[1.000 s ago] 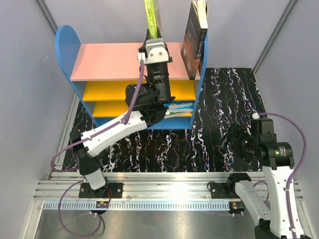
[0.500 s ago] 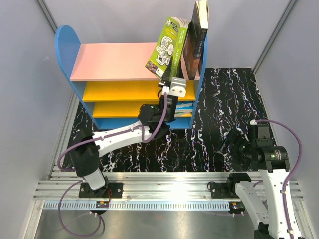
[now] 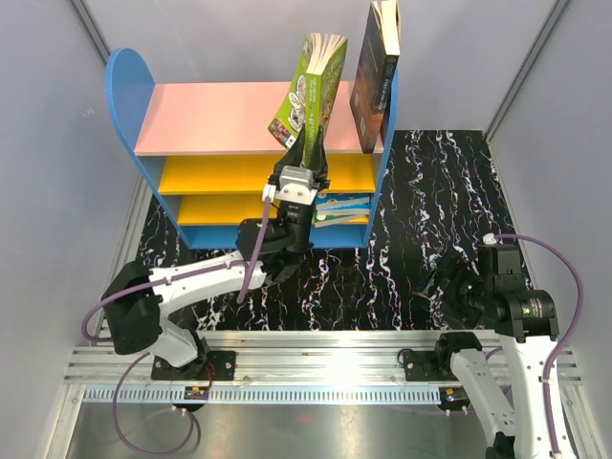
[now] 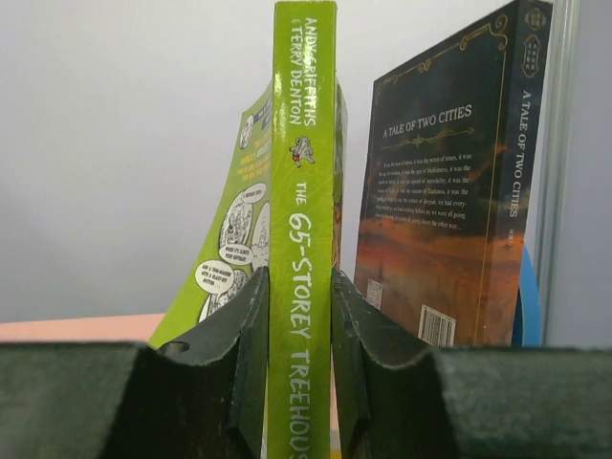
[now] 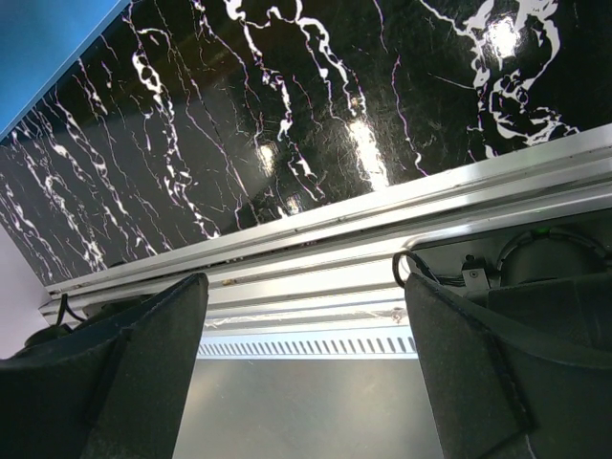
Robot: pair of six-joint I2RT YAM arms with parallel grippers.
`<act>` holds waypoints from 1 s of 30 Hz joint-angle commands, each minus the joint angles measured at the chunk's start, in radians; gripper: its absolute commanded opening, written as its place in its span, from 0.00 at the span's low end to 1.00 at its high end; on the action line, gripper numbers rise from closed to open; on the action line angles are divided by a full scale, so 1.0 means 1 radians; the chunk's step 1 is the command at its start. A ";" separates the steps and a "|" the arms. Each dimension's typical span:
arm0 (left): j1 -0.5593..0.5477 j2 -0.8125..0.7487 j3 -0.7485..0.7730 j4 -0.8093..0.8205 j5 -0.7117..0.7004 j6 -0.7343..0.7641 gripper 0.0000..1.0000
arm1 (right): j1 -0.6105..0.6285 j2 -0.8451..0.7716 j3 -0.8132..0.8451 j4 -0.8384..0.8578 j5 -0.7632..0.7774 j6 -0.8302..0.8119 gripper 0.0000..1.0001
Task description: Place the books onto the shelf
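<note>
Black marbled mat bearing shelf; on pink top board, dark book upright at right end; flat books on low board.

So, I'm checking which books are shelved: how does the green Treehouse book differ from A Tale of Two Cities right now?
Colour: the green Treehouse book is lime with cartoons; A Tale of Two Cities is dark. Hold: the left gripper clamps the green book's spine; the dark one stands free on the pink top board. Pose: the green book tilts; the dark one stands nearly upright. Both are paperbacks.
</note>
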 commanded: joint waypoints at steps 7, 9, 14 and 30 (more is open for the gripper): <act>0.016 0.022 -0.189 0.345 -0.300 -0.180 0.00 | 0.001 -0.016 0.001 -0.038 0.005 -0.005 0.91; 0.016 0.029 -0.191 0.345 -0.302 -0.184 0.00 | 0.001 -0.014 0.002 -0.035 0.002 -0.008 0.91; 0.016 0.070 -0.157 0.345 -0.287 -0.191 0.00 | 0.001 -0.008 -0.002 -0.029 0.005 -0.012 0.91; 0.016 0.360 0.280 0.334 -0.127 -0.074 0.00 | 0.001 -0.023 -0.035 0.011 -0.010 -0.014 0.89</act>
